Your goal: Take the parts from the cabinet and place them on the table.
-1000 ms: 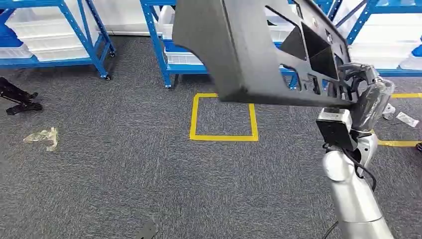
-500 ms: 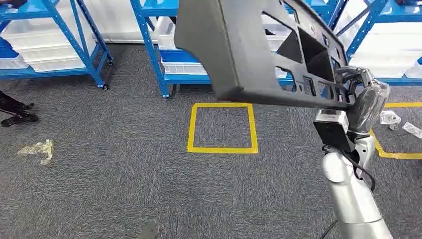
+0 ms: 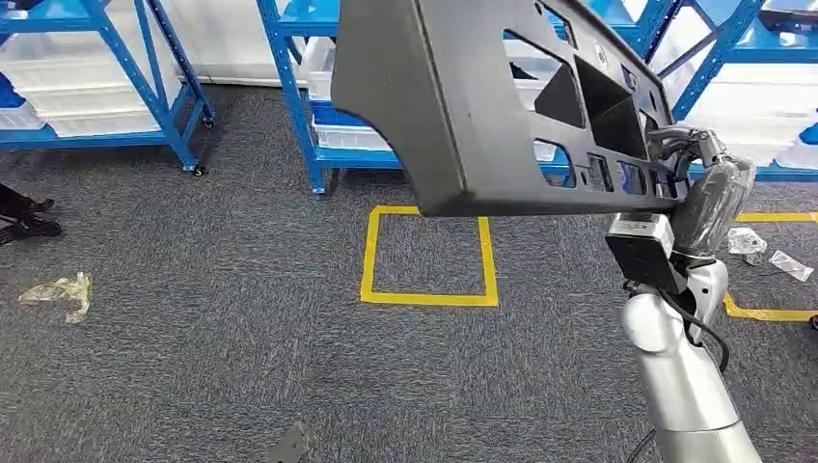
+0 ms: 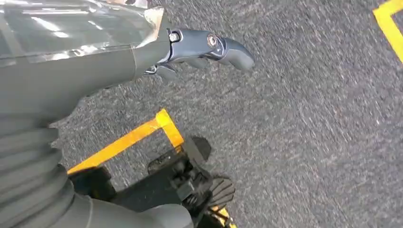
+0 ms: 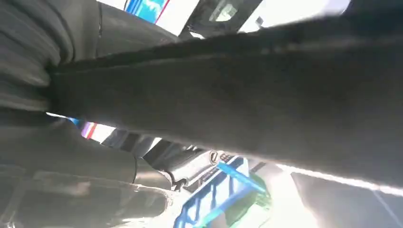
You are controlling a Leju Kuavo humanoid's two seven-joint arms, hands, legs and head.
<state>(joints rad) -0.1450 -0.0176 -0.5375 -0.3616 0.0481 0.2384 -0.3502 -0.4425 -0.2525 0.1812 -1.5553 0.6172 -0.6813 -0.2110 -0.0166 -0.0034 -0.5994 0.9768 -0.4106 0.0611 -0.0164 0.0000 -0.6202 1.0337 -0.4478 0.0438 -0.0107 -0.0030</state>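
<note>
Dark grey plastic panel (image 3: 463, 106), large and cut with openings, is hanging in the air above carpet, where the right robot hand (image 3: 696, 174) is gripping its edge. Left robot hand (image 4: 199, 50) is hanging over the carpet, holding nothing, fingers loosely extended.

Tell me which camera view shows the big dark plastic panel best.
The head view: the dark plastic panel shows its flat face, its cut-out openings and the right hand gripping one end. The right wrist view catches a blurred close strip of the panel. The left wrist view looks at carpet past the left hand.
</note>
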